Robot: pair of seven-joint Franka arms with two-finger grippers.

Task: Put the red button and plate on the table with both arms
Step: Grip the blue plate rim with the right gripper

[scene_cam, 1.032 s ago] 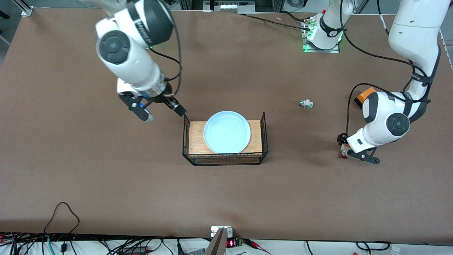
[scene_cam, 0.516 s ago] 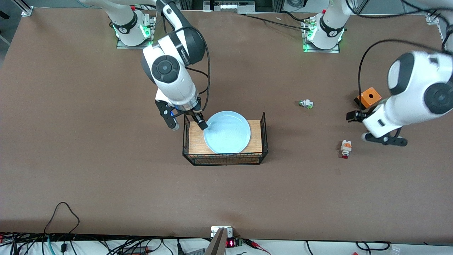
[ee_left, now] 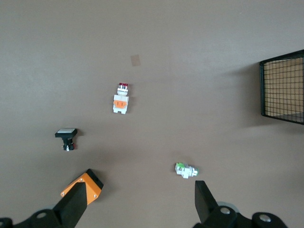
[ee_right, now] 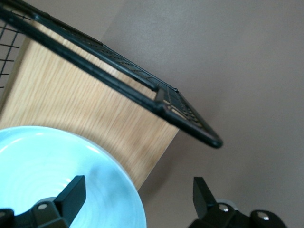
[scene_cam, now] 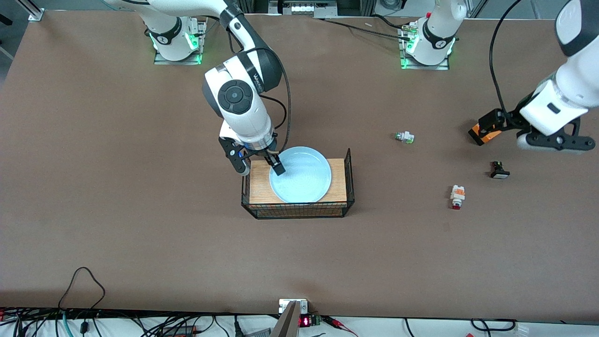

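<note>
We see the plate (scene_cam: 300,174) on the wire stand (scene_cam: 297,209). The right gripper (scene_cam: 260,166) straddles its rim, fingers apart. The red button (scene_cam: 457,197) lies on the table (scene_cam: 140,224). The left gripper (scene_cam: 538,133) hangs wide apart.

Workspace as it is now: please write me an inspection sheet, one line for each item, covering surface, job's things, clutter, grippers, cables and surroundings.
Surface: brown table, flat, one small pale mark.
Job's things: red button lies on the table toward the left arm's end; plate sits on the wood-topped wire stand, not on the table.
Clutter: green-capped button, black button with white cap, orange box, all on the table.
Grippers: right gripper open, one finger over the plate's rim, the other outside it; left gripper open, holding nothing, over the table by the orange box.
Cables: black cables on both arms; a black loop at the table edge nearest the camera.
Surroundings: cables and electronics below that edge.
</note>
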